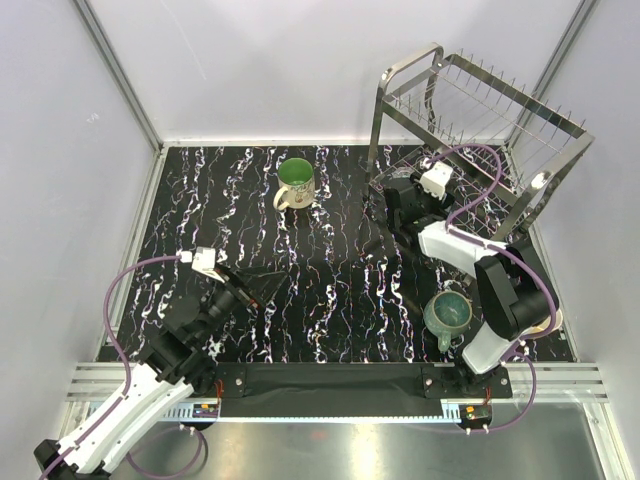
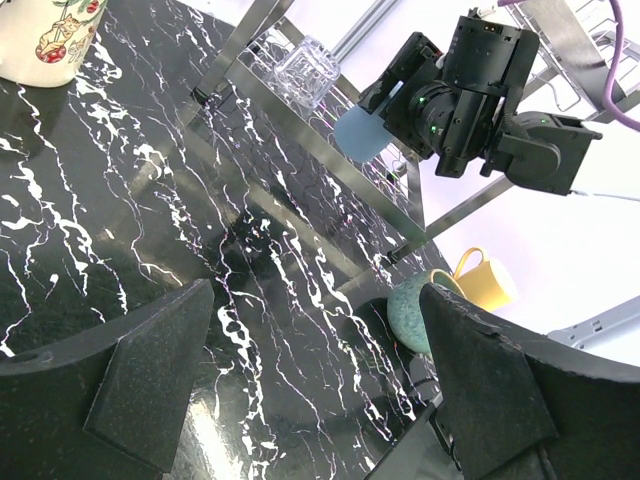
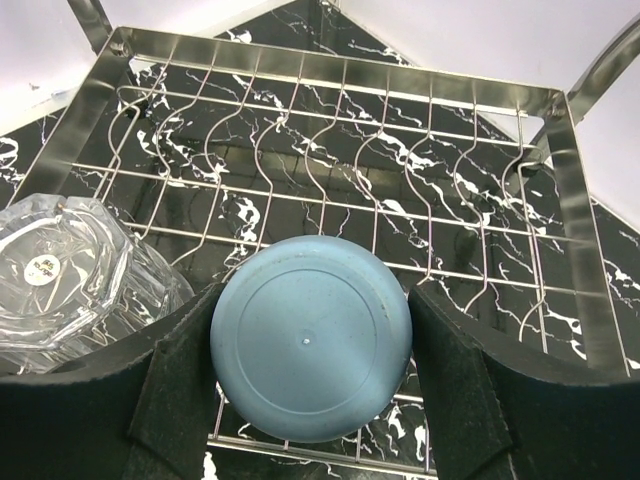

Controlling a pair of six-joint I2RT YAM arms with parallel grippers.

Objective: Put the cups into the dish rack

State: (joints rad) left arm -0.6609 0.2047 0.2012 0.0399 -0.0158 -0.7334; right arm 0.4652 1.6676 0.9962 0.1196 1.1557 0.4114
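Note:
My right gripper (image 3: 313,295) is shut on the small light-blue cup (image 3: 310,338), held bottom-up over the lower wire tier of the dish rack (image 3: 90,110); the cup also shows in the left wrist view (image 2: 358,135). The clear glass tumbler (image 3: 60,280) sits in that tier to its left. The cream mug with green inside (image 1: 295,183) stands at the table's back centre. The teal mug (image 1: 450,315) stands by the right arm's base, with the yellow mug (image 2: 490,280) to its right. My left gripper (image 1: 255,290) is open and empty above the table's front left.
The dish rack (image 1: 480,120) fills the back right corner, with its upper tier tilted above the right gripper (image 1: 392,205). The right arm's purple cable loops through the rack. White walls with metal posts enclose the black marbled table (image 1: 330,280).

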